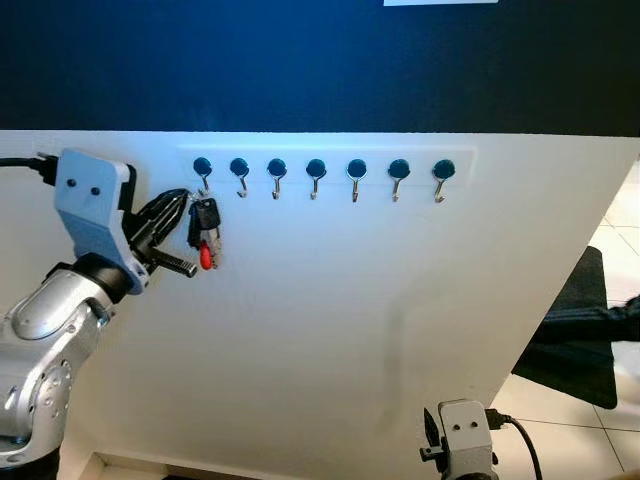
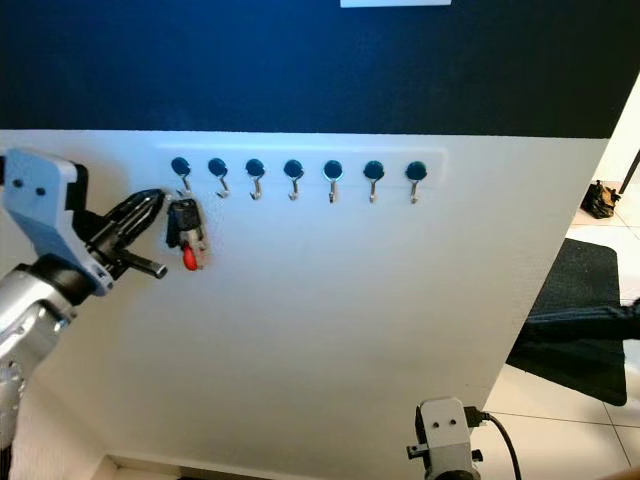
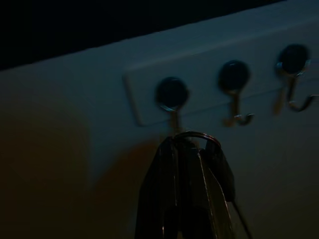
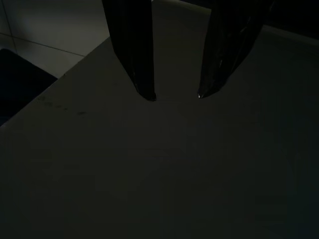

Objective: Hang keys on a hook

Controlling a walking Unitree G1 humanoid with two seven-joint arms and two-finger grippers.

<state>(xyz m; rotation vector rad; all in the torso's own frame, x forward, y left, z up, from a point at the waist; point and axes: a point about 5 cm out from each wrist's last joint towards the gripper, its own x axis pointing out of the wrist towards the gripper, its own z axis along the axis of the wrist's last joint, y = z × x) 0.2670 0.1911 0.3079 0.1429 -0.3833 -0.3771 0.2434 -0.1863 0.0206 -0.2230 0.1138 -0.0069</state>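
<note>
A bunch of keys (image 1: 205, 232) with a black fob and a red tag hangs against the white board, just under the leftmost hook (image 1: 203, 172) of a row of blue-capped hooks. My left gripper (image 1: 180, 205) is raised beside the bunch, its fingers shut on the key ring (image 3: 197, 137). In the left wrist view the ring sits right below that hook (image 3: 172, 94); whether it rests on the hook I cannot tell. My right gripper (image 4: 175, 94) hangs low, open, with nothing between its fingers, facing a pale surface.
Several free hooks (image 1: 316, 172) run to the right along a white strip. A dark blue wall (image 1: 320, 60) rises above the white board. On the tiled floor at the right lies a black mat (image 1: 575, 340). My right wrist (image 1: 465, 440) shows at the bottom.
</note>
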